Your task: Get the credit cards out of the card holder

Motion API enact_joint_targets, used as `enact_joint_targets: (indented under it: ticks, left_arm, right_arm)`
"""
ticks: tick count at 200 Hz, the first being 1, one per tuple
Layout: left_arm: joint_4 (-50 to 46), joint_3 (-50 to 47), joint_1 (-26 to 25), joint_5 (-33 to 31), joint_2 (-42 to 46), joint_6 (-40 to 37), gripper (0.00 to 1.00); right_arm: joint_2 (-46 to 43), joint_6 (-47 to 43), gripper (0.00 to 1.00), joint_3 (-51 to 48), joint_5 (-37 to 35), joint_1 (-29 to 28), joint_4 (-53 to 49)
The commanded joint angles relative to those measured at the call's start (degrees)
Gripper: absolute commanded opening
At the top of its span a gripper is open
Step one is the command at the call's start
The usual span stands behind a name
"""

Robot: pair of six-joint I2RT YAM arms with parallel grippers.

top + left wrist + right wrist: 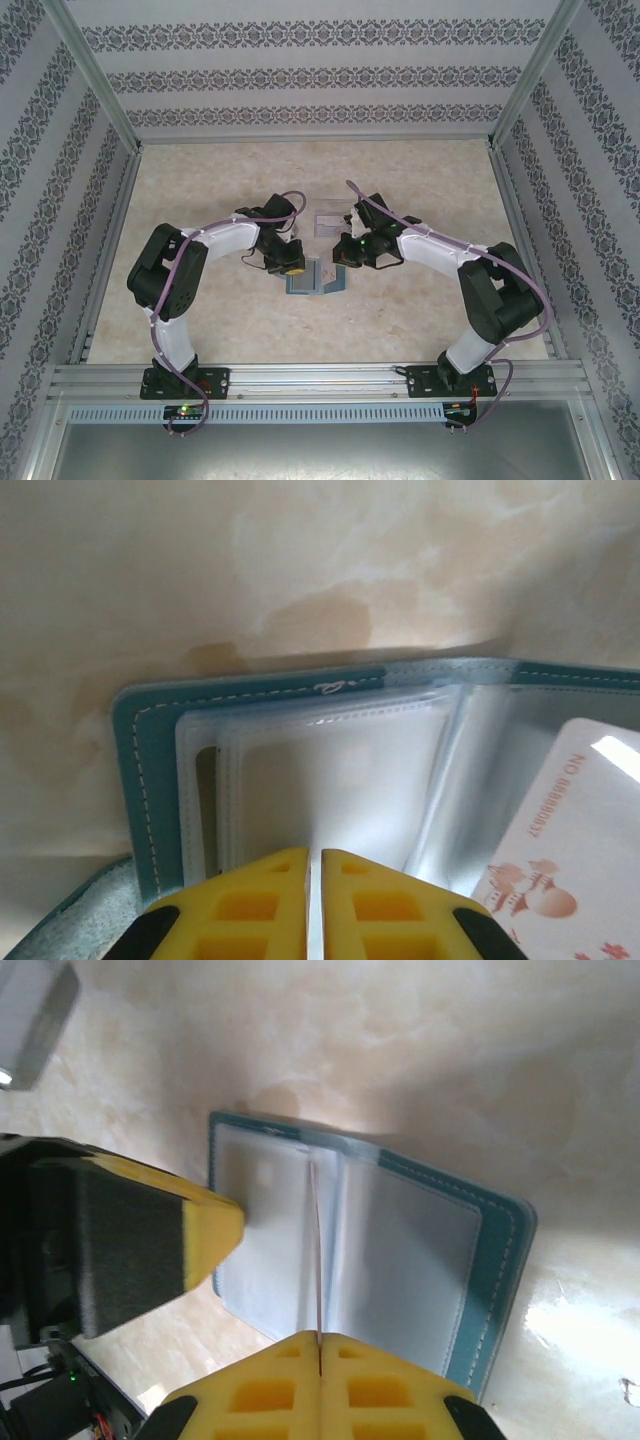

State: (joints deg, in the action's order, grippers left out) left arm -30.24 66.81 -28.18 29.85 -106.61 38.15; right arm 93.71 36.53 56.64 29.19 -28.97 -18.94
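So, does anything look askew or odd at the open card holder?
One pale card sits askew, slanting against the straight clear pockets of the card holder. Nothing looks damaged or spilled.

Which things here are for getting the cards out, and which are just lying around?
For the job:
- teal card holder, lying open on the table
- pale card, pinched by the right tool
- left tool, at the holder's clear pockets

Just lying about:
- clear tray, behind the holder
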Motion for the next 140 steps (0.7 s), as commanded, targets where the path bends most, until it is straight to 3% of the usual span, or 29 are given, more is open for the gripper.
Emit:
enact_joint_targets:
  ticks: [1, 74, 100, 140]
  left_arm:
    - [1.41, 1.54, -0.42, -1.7, 2.73, 0.49, 0.13]
    - [3.13, -1.85, 0.83, -5.17, 5.9, -0.94, 0.2]
    - [4.11, -3.36, 1.35, -5.49, 7.08, -0.84, 0.25]
    - [5.35, -5.71, 2.49, -6.09, 8.82, -0.5, 0.26]
  right_arm:
    - [-1.93, -6.15, 0.0, 3.1, -0.59, 1.18, -1.83]
    - [-0.19, -39.47, 0.0, 17.26, -11.82, 2.52, -17.48]
    - [1.39, -55.35, 0.0, 22.48, -12.05, 2.73, -22.29]
    - [6.16, -72.26, 0.0, 32.09, -12.94, 2.87, -30.72]
